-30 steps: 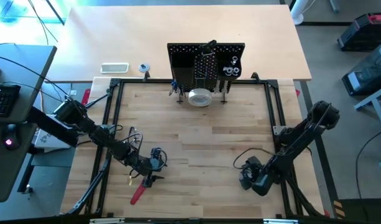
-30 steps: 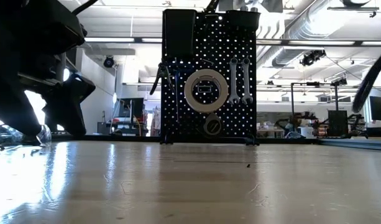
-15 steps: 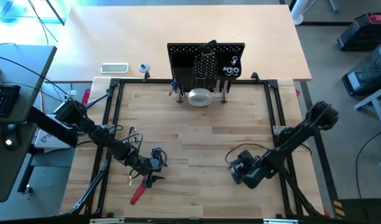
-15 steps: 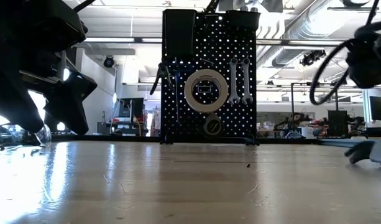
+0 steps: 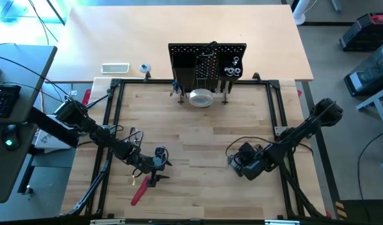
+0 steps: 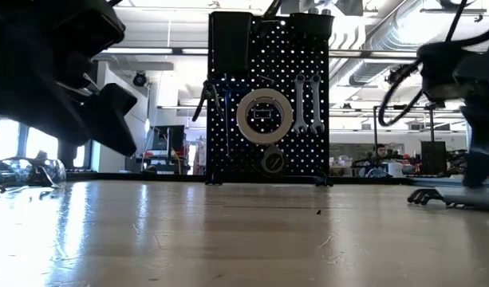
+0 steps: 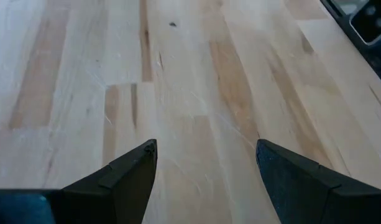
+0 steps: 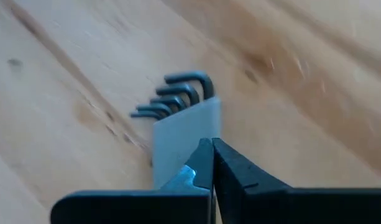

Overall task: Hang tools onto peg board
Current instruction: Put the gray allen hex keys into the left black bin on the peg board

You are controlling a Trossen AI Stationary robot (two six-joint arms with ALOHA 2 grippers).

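Observation:
The peg board (image 5: 207, 65) stands upright at the table's far middle. On it hang a white tape roll (image 6: 262, 115), two silver wrenches (image 6: 306, 104), blue-handled pliers (image 6: 210, 96) and a small tape measure (image 6: 272, 162). A red-handled tool (image 5: 139, 195) lies near the front left. My left gripper (image 7: 206, 146) hovers open just beyond that tool's dark head, over bare wood. My right gripper (image 8: 212, 144), at the front right (image 5: 239, 164), is shut. Its tips stand over the near end of a grey holder of hex keys (image 8: 184, 137), which lies flat on the table (image 6: 435, 199). My right gripper's shut fingertips (image 8: 202, 163) point steeply down at the grey holder's near end (image 8: 171, 158), away from the keys' bent ends (image 8: 178, 93). The fingers themselves hide the spot, so I cannot tell whether they touch the holder. The holder lies flat, its broad face up.
A black rail frame (image 5: 116, 112) runs round the wooden work area. A white tray (image 5: 114, 67) and a small object (image 5: 144, 67) lie beyond the frame at the far left. Cable loops hang beside both wrists. Bare wood lies between the arms and the peg board.
My right gripper has shut, from part open a second ago. It has moved toward the table's far edge and to the left, rising a little and rolling at the wrist.

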